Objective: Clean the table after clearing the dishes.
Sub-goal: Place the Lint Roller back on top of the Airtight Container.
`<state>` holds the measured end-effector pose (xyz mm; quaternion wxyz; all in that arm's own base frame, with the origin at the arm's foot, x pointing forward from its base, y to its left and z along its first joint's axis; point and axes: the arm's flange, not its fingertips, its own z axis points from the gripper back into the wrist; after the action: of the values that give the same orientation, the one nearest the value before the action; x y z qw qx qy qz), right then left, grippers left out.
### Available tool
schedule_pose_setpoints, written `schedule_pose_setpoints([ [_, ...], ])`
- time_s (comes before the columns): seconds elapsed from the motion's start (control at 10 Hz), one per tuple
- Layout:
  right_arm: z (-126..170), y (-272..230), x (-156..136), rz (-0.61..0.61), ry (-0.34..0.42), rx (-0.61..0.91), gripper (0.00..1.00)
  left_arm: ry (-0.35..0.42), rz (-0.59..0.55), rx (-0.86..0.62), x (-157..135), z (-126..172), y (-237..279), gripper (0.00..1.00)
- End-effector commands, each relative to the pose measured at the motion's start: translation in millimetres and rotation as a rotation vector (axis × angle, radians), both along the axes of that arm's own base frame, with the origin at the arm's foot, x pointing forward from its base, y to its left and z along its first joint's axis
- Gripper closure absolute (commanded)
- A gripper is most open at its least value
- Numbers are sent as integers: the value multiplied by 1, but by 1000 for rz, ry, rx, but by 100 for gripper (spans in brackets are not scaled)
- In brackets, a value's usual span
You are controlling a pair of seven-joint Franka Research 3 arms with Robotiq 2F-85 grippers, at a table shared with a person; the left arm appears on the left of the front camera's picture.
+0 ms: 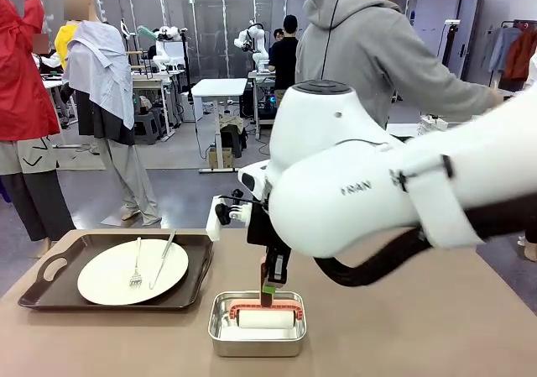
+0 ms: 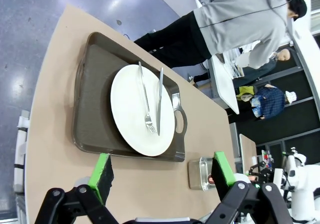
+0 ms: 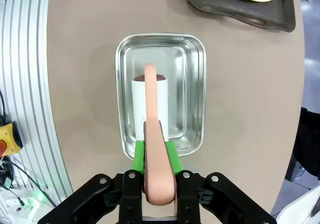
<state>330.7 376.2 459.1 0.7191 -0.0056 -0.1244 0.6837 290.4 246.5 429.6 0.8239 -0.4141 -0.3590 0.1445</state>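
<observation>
The tray [image 1: 50, 289] [image 2: 87, 99] with the dishes was set on the desk [image 1: 403, 327] [image 2: 55, 149] [image 3: 80, 59] toward its far left corner. It was placed to the left of the right pincer [image 1: 269, 288] [image 3: 155, 151] and apart from it. In the left wrist view it was seen beyond the fingertips of the left pincer [image 2: 162, 171], which was held above the desk with its jaws spread wide and nothing between them.

The tray's long axis was laid along the far edge of the desk, with a cut-out handle at each short end. A fork [image 1: 137, 264] [image 2: 145, 97] and a knife [image 1: 164, 259] [image 2: 159, 99] were laid side by side on the plate [image 1: 109, 276] [image 2: 130, 109], crosswise to the tray. The fork's tines were pointed toward the near edge, and the knife was slanted slightly away from the fork at its far end.

The tray was dark brown with a raised rim. The plate was round, plain white and bare apart from the metal cutlery.

The right pincer was clamped on the salmon handle of a roller [image 1: 265, 316] [image 3: 152, 119], whose white roll was held inside a steel pan [image 1: 220, 335] [image 3: 122, 69] [image 2: 197, 174]. The pan was placed near the middle of the near edge, just beside the tray's right end. A person in a grey hooded top [image 1: 369, 49] [image 2: 235, 19] was seen at the far edge.
</observation>
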Motion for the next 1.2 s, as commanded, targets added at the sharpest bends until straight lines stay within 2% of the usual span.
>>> schedule_pose_setpoints([
  [0.0,4,21,20,46,40,-22,79,-14,-11,-4,-1,0,4,0],
  [0.1,0,26,29,23,30,-34,79,-14,-11,-4,-1,0,4,0],
  [0.5,-22,46,69,21,118,-70,79,-14,-11,-4,-1,0,4,0],
  [0.7,-35,49,86,25,109,-84,79,-14,-11,-4,-1,0,4,0],
  [1.0,-46,46,104,39,138,-93,79,-14,-11,-4,-1,0,4,0],
  [1.1,-49,43,107,29,143,-95,71,-14,-11,-4,-1,0,4,0],
])
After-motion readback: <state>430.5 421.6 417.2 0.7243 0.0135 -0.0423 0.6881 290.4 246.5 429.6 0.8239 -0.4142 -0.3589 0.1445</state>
